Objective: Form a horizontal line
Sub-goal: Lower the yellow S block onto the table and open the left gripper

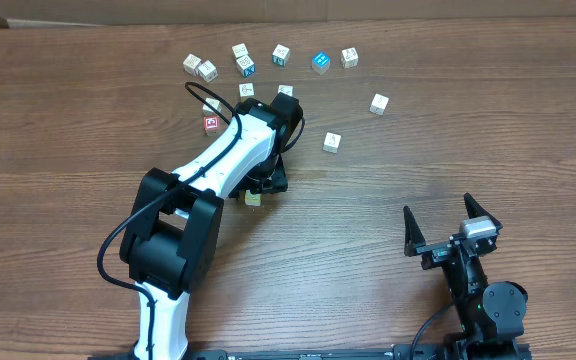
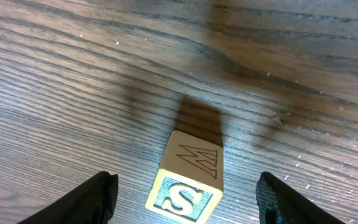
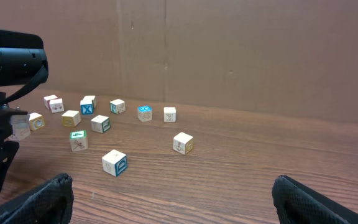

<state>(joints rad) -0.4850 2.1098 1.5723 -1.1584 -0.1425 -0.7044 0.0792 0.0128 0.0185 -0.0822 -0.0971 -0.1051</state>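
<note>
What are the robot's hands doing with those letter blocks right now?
Left hand open, straddling pale yellow S block, not gripping. Right hand open, empty. Other blocks scattered, no line yet. Nothing in the way.

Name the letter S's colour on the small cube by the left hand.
Pale yellow S, pale yellow frame, on the wooden cube; left wrist view.

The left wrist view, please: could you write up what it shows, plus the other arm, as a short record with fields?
object: pale yellow cube, S on the near face, M on top
support: resting on the table
left gripper: open, one finger on each side of the cube, neither touching it
right gripper: open, nothing between its fingers, well away from the cube
</note>
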